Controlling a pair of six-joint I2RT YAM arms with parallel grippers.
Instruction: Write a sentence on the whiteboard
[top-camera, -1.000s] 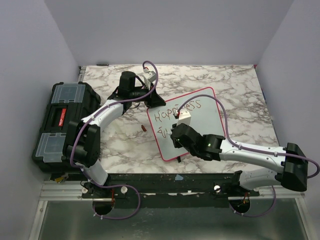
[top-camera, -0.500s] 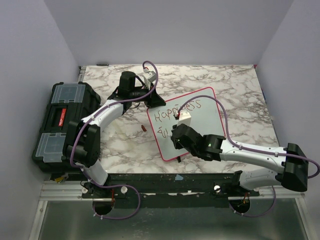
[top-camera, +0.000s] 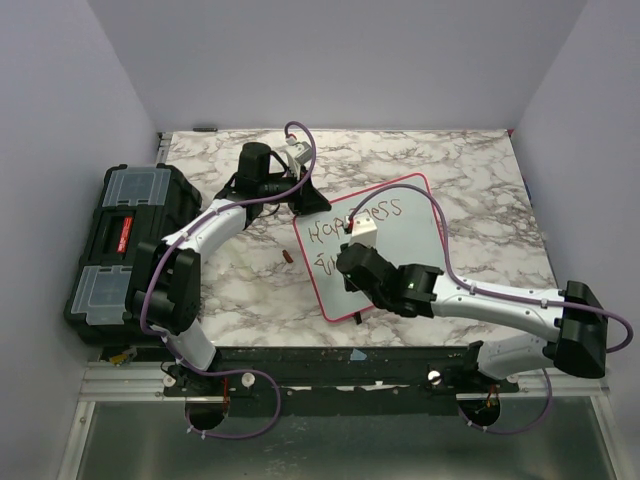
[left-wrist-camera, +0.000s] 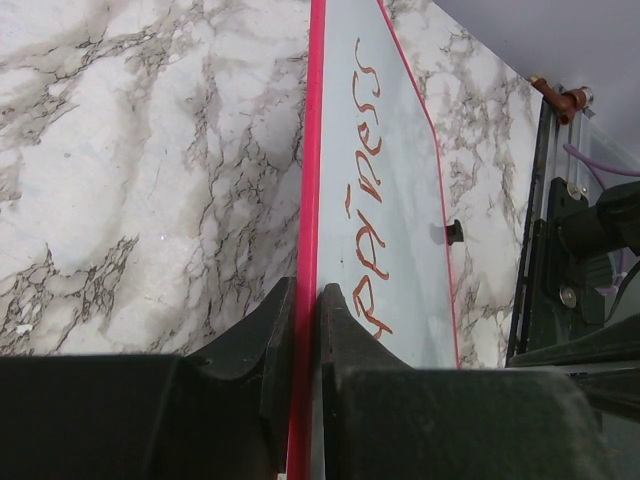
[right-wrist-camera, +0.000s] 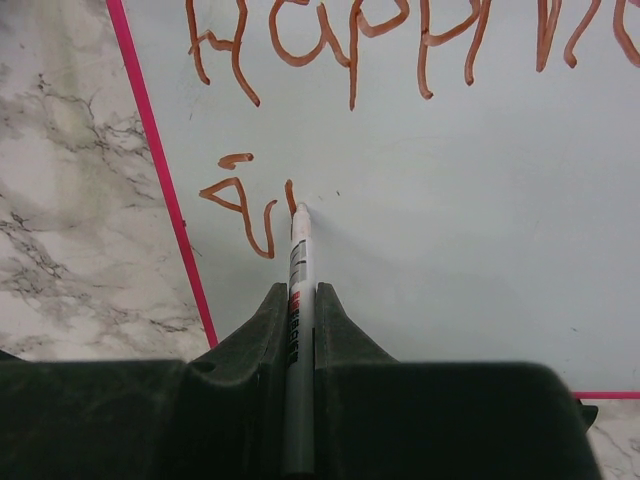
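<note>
Right wrist – right hand (right-wrist-camera: 300, 293) pinches marker (right-wrist-camera: 297, 262) – tip on whiteboard (right-wrist-camera: 480, 220).

At my left a black toolbox (top-camera: 120, 240) with clear lid compartments stands against the marble table (top-camera: 450, 160). A small red piece (top-camera: 287, 258) lies on the marble.

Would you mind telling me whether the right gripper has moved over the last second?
Yes. In the top view the right gripper has shifted slightly left and toward the table's far edge, judged against the whiteboard, which stays put.
</note>
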